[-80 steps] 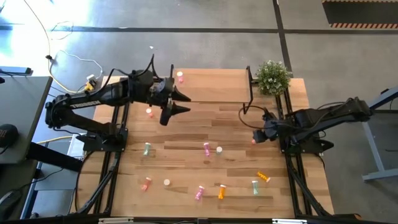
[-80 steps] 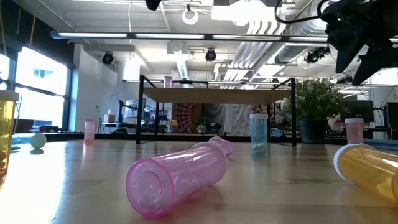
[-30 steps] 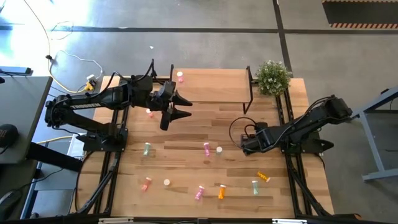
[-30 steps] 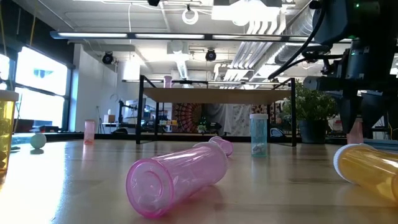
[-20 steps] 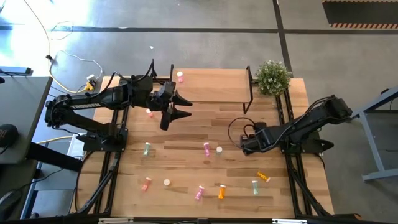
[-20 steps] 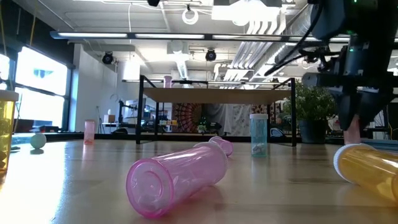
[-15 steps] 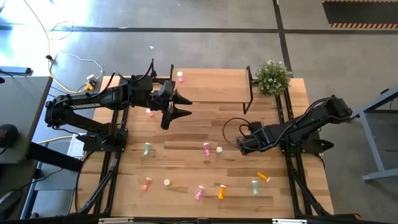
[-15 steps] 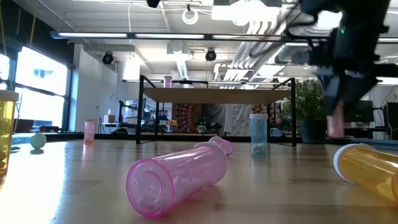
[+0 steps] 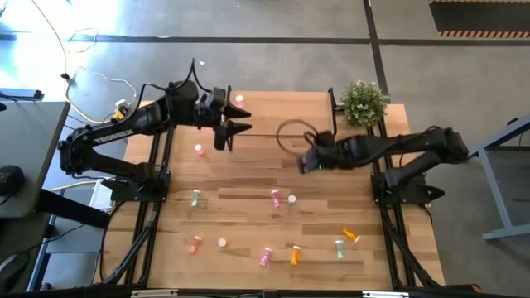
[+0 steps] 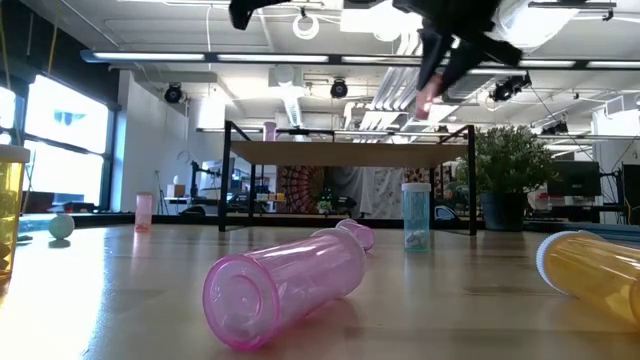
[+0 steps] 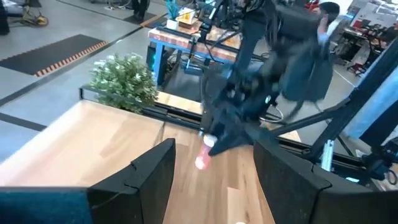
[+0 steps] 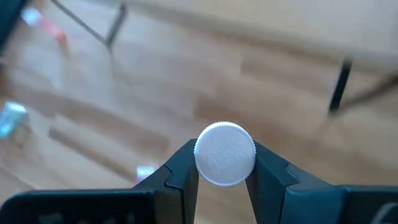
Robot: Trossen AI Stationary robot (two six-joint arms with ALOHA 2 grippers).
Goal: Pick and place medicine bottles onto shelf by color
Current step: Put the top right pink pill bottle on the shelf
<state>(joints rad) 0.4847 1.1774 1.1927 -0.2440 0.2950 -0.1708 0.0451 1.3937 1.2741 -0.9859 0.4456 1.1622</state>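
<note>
Reaching across the light wooden desk (image 9: 331, 248) with my right arm stretched out level, I keep my right pincer (image 9: 305, 163) clenched on a small salmon-pink medicine bottle with a white ribbed cap (image 12: 224, 154), held aloft just beside the near edge of the low light-wood shelf on its black metal frame (image 9: 286, 116). My left pincer (image 9: 240, 118) hangs released over the shelf's left end, near a pink bottle (image 9: 240, 101) standing there.
</note>
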